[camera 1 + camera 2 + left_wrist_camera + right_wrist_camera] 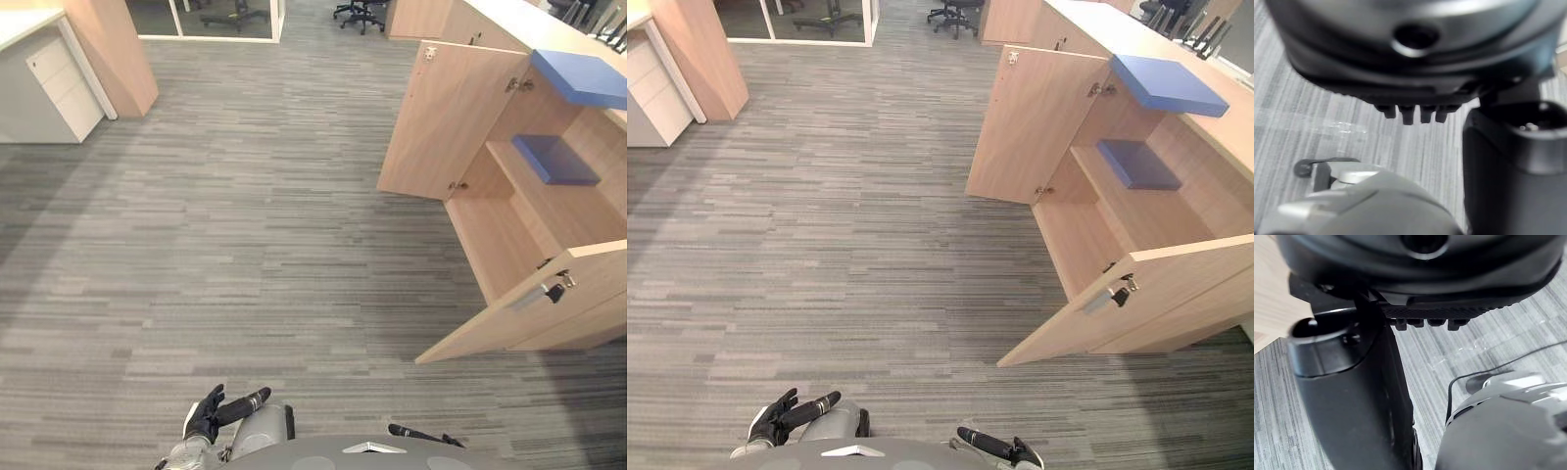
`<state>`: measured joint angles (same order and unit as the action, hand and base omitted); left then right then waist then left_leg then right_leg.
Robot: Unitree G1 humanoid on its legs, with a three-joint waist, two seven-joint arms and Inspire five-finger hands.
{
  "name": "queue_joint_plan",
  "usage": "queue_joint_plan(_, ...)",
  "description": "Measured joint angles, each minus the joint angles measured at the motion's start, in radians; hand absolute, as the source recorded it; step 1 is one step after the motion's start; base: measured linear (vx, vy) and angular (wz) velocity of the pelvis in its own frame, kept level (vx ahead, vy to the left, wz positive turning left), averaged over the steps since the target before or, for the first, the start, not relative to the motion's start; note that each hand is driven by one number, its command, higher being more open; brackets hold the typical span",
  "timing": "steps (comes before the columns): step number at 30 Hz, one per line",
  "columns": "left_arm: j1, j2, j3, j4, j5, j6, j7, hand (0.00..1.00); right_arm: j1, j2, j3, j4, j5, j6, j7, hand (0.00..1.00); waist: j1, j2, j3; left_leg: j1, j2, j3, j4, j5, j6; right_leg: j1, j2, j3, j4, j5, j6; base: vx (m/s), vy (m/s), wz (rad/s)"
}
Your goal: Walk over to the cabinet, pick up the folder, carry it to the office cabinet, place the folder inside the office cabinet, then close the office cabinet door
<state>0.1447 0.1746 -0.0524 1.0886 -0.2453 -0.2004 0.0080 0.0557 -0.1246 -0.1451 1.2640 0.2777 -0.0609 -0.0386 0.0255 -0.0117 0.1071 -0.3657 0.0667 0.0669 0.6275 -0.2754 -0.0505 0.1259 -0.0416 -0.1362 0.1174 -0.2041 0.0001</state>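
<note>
Left of the open office cabinet point(500, 245), over grey carpet point(245, 196), I have both hands low and empty.
Well to the cabinet's left stands a white drawer unit point(59, 83). Nearer the cabinet, my left hand point(204, 419) hangs with its fingers straight and apart, holding nothing. My right hand point(999, 447) is closer still, fingers stretched out and unclenched, also holding nothing. Both cabinet doors stand wide open, the far door point(441, 122) and the near door point(529, 313). One blue folder point(555, 159) lies flat on the shelf inside the cabinet. A second blue folder point(583, 78) lies on the cabinet's top, at the edge above the opening.
</note>
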Motion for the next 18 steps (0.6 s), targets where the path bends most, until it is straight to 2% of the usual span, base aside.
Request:
queue_joint_plan(3, 0.0, -0.007, 0.023, -0.002, -0.022, 0.001, -0.01, 1.0, -0.015, -0.005, 0.001, 0.0, -0.04, 0.006, 0.0, 1.0, 0.0, 0.0, 0.002, -0.016, -0.002, -0.01, -0.265, 0.119, -0.012, 0.042, -0.073, 0.035, -0.012, -0.048, 0.059, 0.44, 0.255, -0.33)
queue_joint_plan(4, 0.0, -0.007, 0.025, -0.001, -0.022, 0.001, -0.01, 1.0, -0.02, -0.005, 0.001, 0.0, -0.047, 0.007, -0.001, 1.0, 0.001, -0.001, 0.002, -0.003, -0.004, 0.014, -0.32, 0.239, -0.022, 0.067, -0.104, 0.041, -0.024, -0.057, 0.079, 0.52, 0.341, -0.32)
queue_joint_plan(5, -0.002, -0.014, 0.027, 0.0, -0.022, 0.002, -0.009, 1.0, -0.031, -0.006, -0.001, 0.001, -0.056, 0.009, 0.002, 1.0, 0.003, 0.003, -0.002, 0.012, -0.017, 0.045, -0.323, 0.295, 0.021, 0.083, -0.121, 0.05, -0.033, -0.054, 0.083, 0.63, 0.39, -0.41)
queue_joint_plan(6, -0.016, -0.009, 0.038, 0.0, -0.022, 0.003, -0.002, 1.0, -0.056, 0.009, -0.003, 0.003, -0.072, 0.008, 0.002, 1.0, 0.003, -0.015, 0.003, 0.011, -0.029, 0.077, -0.294, 0.261, 0.042, 0.075, -0.148, 0.062, -0.028, -0.014, 0.073, 0.54, 0.308, -0.41)
queue_joint_plan(7, -0.022, -0.009, 0.041, 0.001, -0.022, 0.003, 0.002, 1.0, -0.068, 0.018, -0.003, 0.002, -0.075, 0.007, 0.004, 1.0, 0.005, -0.017, 0.003, 0.005, -0.027, 0.084, -0.272, 0.242, 0.052, 0.068, -0.15, 0.066, -0.023, 0.01, 0.07, 0.48, 0.285, -0.49)
queue_joint_plan(8, -0.027, -0.005, 0.05, 0.003, -0.019, 0.008, 0.003, 1.0, -0.089, 0.043, -0.005, -0.002, -0.076, 0.008, 0.006, 1.0, 0.011, -0.022, 0.001, 0.01, -0.026, 0.108, -0.234, 0.213, 0.076, 0.062, -0.166, 0.082, -0.002, 0.055, 0.077, 0.35, 0.237, -0.38)
queue_joint_plan(9, -0.027, 0.001, 0.05, 0.003, -0.019, 0.009, 0.005, 1.0, -0.095, 0.054, -0.009, -0.004, -0.076, 0.007, 0.008, 1.0, 0.012, -0.025, -0.001, 0.021, -0.028, 0.122, -0.227, 0.205, 0.083, 0.053, -0.177, 0.093, 0.013, 0.077, 0.082, 0.41, 0.293, -0.48)
queue_joint_plan(11, -0.021, -0.004, 0.05, 0.002, -0.012, 0.01, 0.014, 1.0, -0.09, 0.08, -0.042, -0.016, -0.075, 0.005, 0.015, 1.0, 0.032, -0.031, -0.015, 0.121, -0.074, 0.152, -0.277, 0.178, 0.111, 0.022, -0.225, 0.127, 0.154, 0.149, 0.109, 0.38, 0.272, -0.46)
queue_joint_plan(12, -0.015, -0.007, 0.05, 0.001, -0.008, 0.01, 0.017, 1.0, -0.088, 0.079, -0.053, -0.016, -0.075, 0.004, 0.016, 1.0, 0.03, -0.028, -0.021, 0.152, -0.094, 0.15, -0.299, 0.168, 0.113, 0.001, -0.241, 0.131, 0.223, 0.159, 0.111, 0.35, 0.252, -0.16)
queue_joint_plan(13, -0.008, -0.01, 0.048, 0.001, 0.017, 0.01, 0.023, 1.0, -0.078, 0.074, -0.093, -0.034, -0.073, -0.002, 0.017, 1.0, 0.024, -0.022, -0.034, 0.221, -0.133, 0.143, -0.356, 0.138, 0.126, -0.067, -0.278, 0.135, 0.413, 0.186, 0.098, 0.35, 0.255, 0.09)
queue_joint_plan(14, -0.009, -0.013, 0.043, 0.001, 0.022, 0.01, 0.025, 1.0, -0.072, 0.075, -0.118, -0.058, -0.073, -0.007, 0.016, 1.0, 0.02, -0.031, -0.036, 0.273, -0.173, 0.144, -0.397, 0.125, 0.143, -0.131, -0.322, 0.134, 0.578, 0.24, 0.065, 0.39, 0.292, 0.2)
queue_joint_plan(15, -0.008, -0.01, 0.032, 0.002, 0.02, 0.01, 0.032, 1.0, -0.07, 0.073, -0.124, -0.075, -0.074, -0.012, 0.016, 1.0, 0.011, -0.039, -0.037, 0.315, -0.204, 0.143, -0.422, 0.121, 0.151, -0.197, -0.367, 0.126, 0.757, 0.275, 0.008, 0.4, 0.258, 0.34)
queue_joint_plan(16, -0.002, -0.009, 0.031, 0.003, 0.02, 0.013, 0.038, 1.0, -0.07, 0.065, -0.125, -0.092, -0.075, -0.016, 0.014, 1.0, -0.004, -0.042, -0.035, 0.387, -0.233, 0.12, -0.455, 0.119, 0.154, -0.252, -0.405, 0.067, 0.943, 0.241, -0.054, 0.38, 0.208, 0.39)
queue_joint_plan(17, 0.003, -0.014, 0.017, 0.003, 0.021, 0.013, 0.042, 1.0, -0.07, 0.051, -0.126, -0.095, -0.075, -0.016, 0.011, 1.0, -0.006, -0.023, -0.022, 0.468, -0.233, 0.1, -0.489, 0.119, 0.155, -0.267, -0.401, 0.002, 1.041, 0.186, -0.087, 0.35, 0.146, 0.36)
queue_joint_plan(18, 0.004, -0.017, 0.011, 0.004, 0.022, 0.013, 0.043, 1.0, -0.07, 0.046, -0.128, -0.096, -0.075, -0.017, 0.008, 1.0, -0.007, -0.014, -0.015, 0.504, -0.227, 0.088, -0.5, 0.119, 0.155, -0.269, -0.389, -0.03, 1.063, 0.156, -0.085, 0.33, 0.101, 0.33)
